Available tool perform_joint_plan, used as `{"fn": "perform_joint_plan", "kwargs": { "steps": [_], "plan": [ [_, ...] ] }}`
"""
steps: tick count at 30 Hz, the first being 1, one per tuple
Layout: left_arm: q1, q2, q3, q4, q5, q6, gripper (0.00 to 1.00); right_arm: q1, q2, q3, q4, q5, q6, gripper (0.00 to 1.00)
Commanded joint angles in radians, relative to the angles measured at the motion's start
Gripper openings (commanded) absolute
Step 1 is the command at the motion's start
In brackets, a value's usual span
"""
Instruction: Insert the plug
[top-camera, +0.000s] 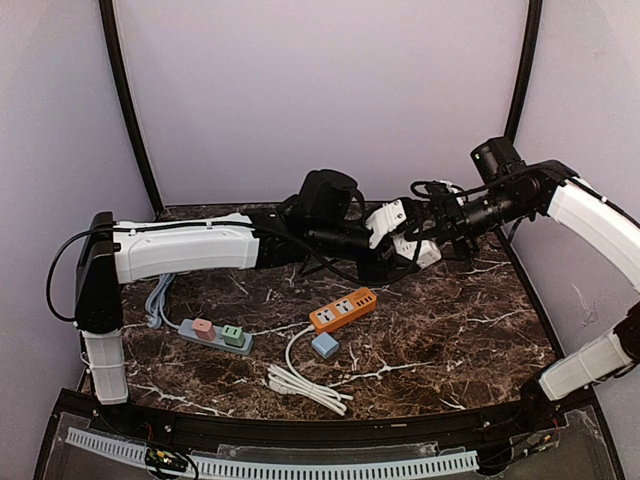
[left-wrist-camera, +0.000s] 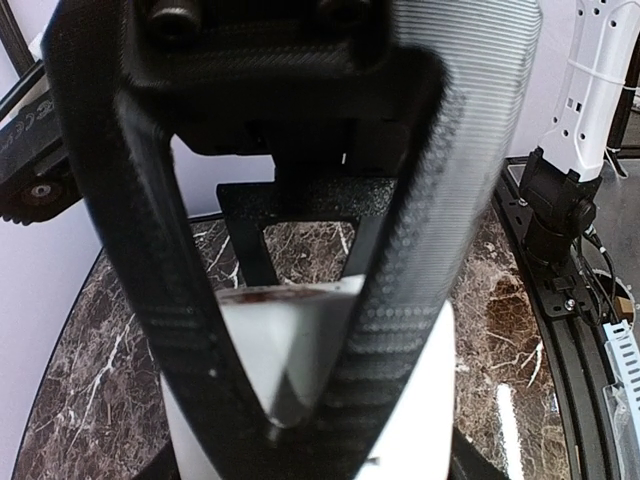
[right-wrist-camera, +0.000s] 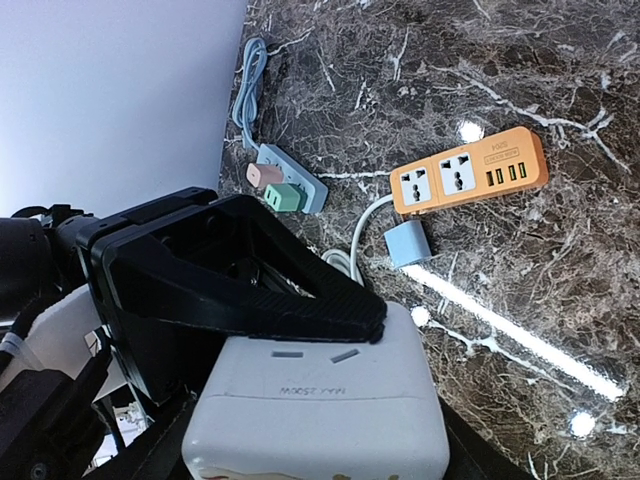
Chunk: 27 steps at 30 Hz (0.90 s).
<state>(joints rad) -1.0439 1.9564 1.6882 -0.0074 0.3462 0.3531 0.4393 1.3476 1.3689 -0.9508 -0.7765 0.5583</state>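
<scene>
- The left gripper (top-camera: 392, 245) hangs over the back of the table, well above the surface. Its fingers are partway closed and clamped on a white plug adapter (right-wrist-camera: 320, 410). In its own wrist view the white body sits wedged between black fingers.
- The right gripper (top-camera: 437, 232) meets it from the opposite side, nose to nose with the left one. In the right wrist view a black finger (right-wrist-camera: 240, 290) lies flat along the adapter's broad face. I cannot tell whether the right jaws are pressing on the block or only standing around it.
- The adapter is a rounded white block with faint lettering and two small grey marks on one side. It is held up in the air between the two grippers, well apart from the strips below.
- Below and nearer the arm bases, an orange power strip (top-camera: 343, 309) lies flat and slanted on the marble table (top-camera: 450, 330). Two sockets and a row of small ports face up.
- A white cord (top-camera: 292, 350) leaves the strip's left end and curves down to a loose white bundle (top-camera: 305, 385).
- A small blue-grey cube (top-camera: 324, 345) sits just beside that cord.
- Further left lies a grey-blue strip (top-camera: 215, 337) with a pink plug (top-camera: 204, 329) and a green plug (top-camera: 233, 335) seated side by side. Its pale cable runs back toward the left wall.
</scene>
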Motion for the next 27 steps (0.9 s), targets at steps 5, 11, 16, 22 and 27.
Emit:
{"fn": "perform_joint_plan", "kwargs": {
  "steps": [5,11,16,22,27],
  "plan": [
    [-0.006,0.006,0.044,-0.023,-0.019,0.013,0.01,0.008,0.000,0.019,-0.022,0.002,-0.014,0.68],
    [-0.007,0.012,0.048,-0.025,-0.036,0.008,0.01,0.017,0.009,0.029,-0.040,0.018,-0.028,0.47],
    [-0.008,0.013,0.049,-0.032,-0.038,0.007,0.01,0.022,0.004,0.020,-0.045,0.029,-0.031,0.24],
    [-0.008,-0.002,0.042,-0.036,-0.037,0.007,0.39,0.026,-0.007,0.015,-0.040,0.035,-0.029,0.04],
    [-0.010,-0.043,-0.012,-0.021,-0.057,0.006,0.97,0.025,-0.022,0.005,-0.040,0.058,-0.030,0.00]
  ]
}}
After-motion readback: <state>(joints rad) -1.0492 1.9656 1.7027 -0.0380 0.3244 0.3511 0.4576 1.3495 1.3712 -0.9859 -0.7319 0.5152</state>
